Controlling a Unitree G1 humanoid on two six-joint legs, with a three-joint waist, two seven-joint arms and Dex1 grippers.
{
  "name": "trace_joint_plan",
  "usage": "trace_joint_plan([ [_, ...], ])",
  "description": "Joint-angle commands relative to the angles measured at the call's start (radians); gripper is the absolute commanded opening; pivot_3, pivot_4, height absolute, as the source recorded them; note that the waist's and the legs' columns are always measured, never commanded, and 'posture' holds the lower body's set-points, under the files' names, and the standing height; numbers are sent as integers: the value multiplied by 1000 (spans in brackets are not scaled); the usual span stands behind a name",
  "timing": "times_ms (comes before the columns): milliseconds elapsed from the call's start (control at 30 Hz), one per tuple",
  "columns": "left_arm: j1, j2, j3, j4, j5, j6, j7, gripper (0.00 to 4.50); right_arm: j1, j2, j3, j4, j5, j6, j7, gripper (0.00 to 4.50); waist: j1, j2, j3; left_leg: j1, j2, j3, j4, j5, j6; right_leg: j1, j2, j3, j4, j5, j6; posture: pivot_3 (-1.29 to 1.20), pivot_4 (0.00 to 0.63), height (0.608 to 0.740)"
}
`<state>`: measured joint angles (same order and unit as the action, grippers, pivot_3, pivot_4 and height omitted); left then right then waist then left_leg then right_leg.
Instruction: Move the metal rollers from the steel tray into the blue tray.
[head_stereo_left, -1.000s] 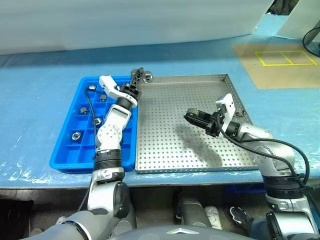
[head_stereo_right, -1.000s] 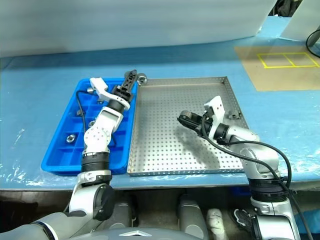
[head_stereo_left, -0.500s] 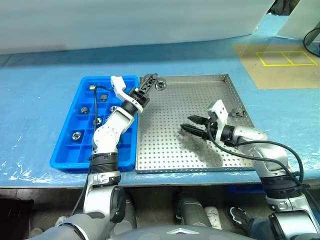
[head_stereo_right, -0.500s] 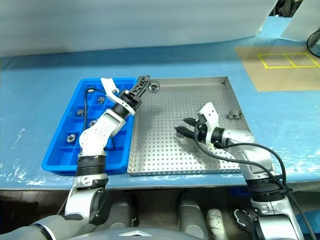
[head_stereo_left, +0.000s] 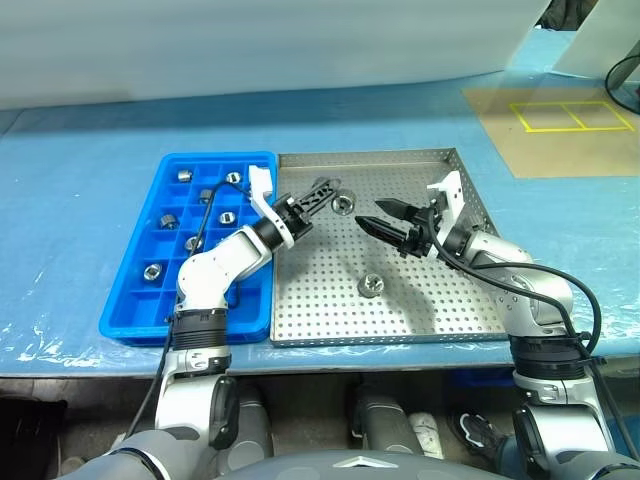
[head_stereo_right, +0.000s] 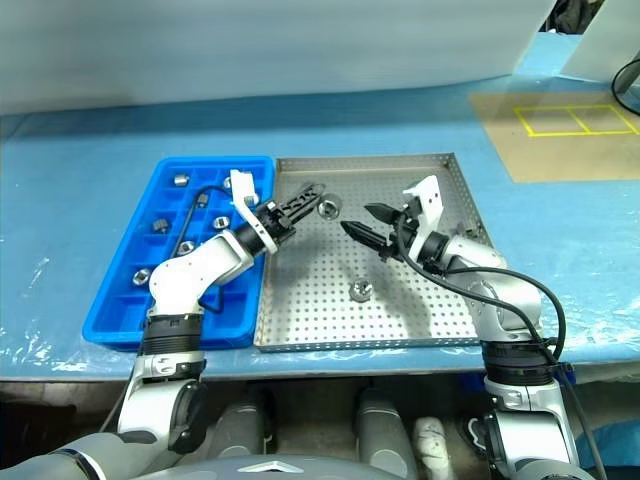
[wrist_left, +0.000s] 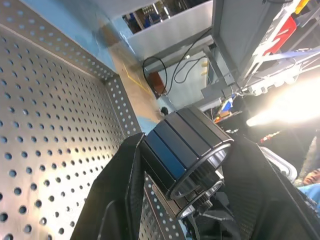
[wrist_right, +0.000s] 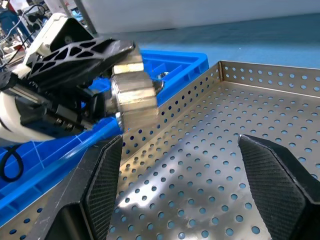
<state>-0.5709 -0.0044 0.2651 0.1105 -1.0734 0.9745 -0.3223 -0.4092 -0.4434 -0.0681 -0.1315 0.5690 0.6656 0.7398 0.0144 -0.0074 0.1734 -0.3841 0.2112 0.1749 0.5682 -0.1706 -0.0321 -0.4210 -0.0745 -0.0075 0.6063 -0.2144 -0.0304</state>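
Note:
My left gripper is shut on a shiny metal roller and holds it above the back middle of the steel tray. In the left wrist view the roller sits clamped between the two black fingers. My right gripper stands open just right of that roller and points at it, with nothing between its fingers. Another roller lies on the perforated floor near the tray's middle. The blue tray lies to the left, with several rollers in its compartments.
Both trays rest on a table covered in blue film, close to its front edge. A brown board with a yellow taped square lies at the back right. A white panel runs along the back.
The left gripper swung right from the tray's back left corner, carrying its roller. The right gripper opened and lifted toward the back. A roller now shows on the floor where it was.

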Motion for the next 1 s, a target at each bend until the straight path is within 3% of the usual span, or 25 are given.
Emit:
trace_joint_plan([
  [33,1,6,-8,-17,-42,51,-10,1893,-16,3,-32,-32,49,14,6,3775,0,0,0,0,0,0,0,0,0,0,0,0,0,0,0,-242,150,740],
  [767,3,-28,-38,0,-22,65,-29,1893,-24,14,-2,-90,162,127,23,3775,0,0,0,0,0,0,0,0,-1,0,0,0,0,0,0,-248,150,740],
  [867,-3,-37,-26,4,-26,49,-28,1893,-12,2,16,-91,144,121,27,3162,1,0,0,0,0,0,0,0,-1,0,0,0,0,0,0,-250,150,740],
  [1000,-9,-41,-18,5,-34,46,-27,1893,-9,3,18,-88,142,116,25,1769,1,0,0,0,0,0,0,0,-1,0,0,0,0,0,0,-249,150,740],
])
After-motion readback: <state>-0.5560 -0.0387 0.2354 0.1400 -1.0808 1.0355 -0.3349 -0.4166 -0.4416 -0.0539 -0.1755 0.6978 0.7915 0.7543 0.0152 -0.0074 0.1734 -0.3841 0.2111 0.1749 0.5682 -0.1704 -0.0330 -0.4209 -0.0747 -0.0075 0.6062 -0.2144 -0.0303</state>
